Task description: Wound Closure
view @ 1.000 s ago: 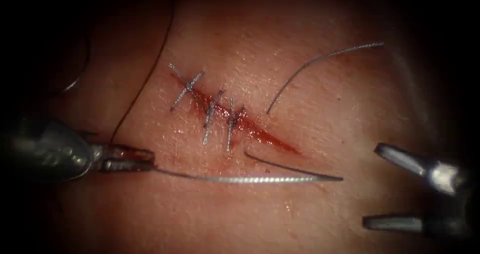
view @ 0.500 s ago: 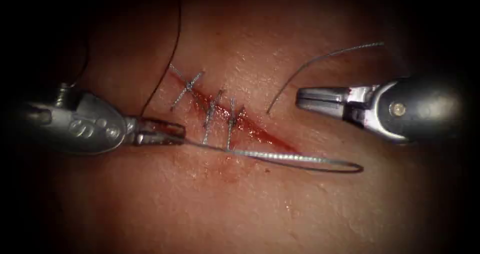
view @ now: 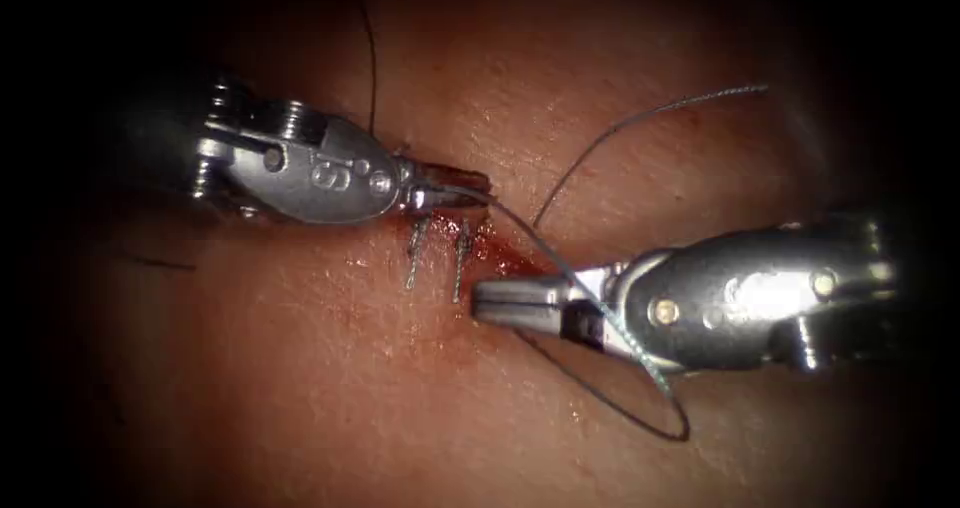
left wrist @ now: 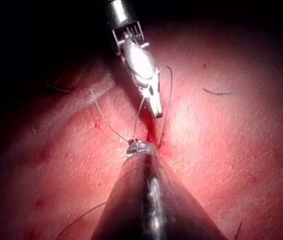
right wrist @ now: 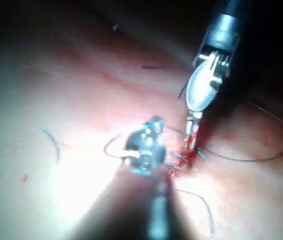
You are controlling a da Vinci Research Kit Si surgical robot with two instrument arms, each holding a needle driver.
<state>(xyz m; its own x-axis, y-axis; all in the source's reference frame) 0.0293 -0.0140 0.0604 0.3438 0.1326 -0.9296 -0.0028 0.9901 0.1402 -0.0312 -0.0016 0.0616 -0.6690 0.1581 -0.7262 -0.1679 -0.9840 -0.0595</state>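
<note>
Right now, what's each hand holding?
Left hand shut on the thread, over the cut. Right hand shut, empty, beside the stitches.

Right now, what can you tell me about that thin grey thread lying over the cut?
The thread is a thin grey twisted strand. One end sits in the shut left claw above the cut. It slants down to the right across the right claw, then bends into a dark loop on the tissue and curls back under that claw.
</note>
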